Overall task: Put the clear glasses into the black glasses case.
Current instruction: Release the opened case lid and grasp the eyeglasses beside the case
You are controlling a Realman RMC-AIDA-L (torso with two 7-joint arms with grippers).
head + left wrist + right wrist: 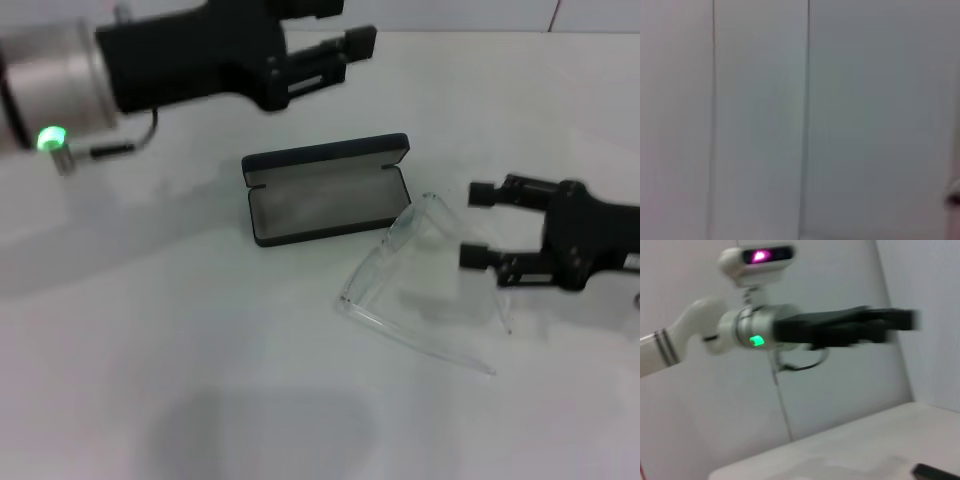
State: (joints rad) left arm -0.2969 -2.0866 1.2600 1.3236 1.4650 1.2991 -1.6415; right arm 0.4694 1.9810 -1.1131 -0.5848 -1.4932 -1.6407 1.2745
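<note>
Fingers on the right gripper (477, 226) are spread wide, holding nothing, tips pointing left at the clear glasses (420, 275). One fingertip (481, 194) sits farther back, the other (472, 257) nearer, with open air between them. Tips are well above the glasses, not touching them.

Left gripper (358, 32) is up in the air at the far left, above the white table (150, 330) and behind the case, well apart from both task items. Its fingers point right and are partly open. It carries nothing. A green light (52, 137) glows on its silver wrist. The right wrist view shows that same left arm (840, 327) out against a white wall (840, 390) (blurred, no finger detail). The left wrist view shows only plain wall panels.

Black glasses case (325, 188) lies open mid-table, lid hinged back on its far side, grey lining up, nothing inside.

Clear glasses lie on the table just right of and nearer than the case, lens end close to the case's near right corner, both temple arms splayed toward the near right. Nothing sits between glasses and case.
</note>
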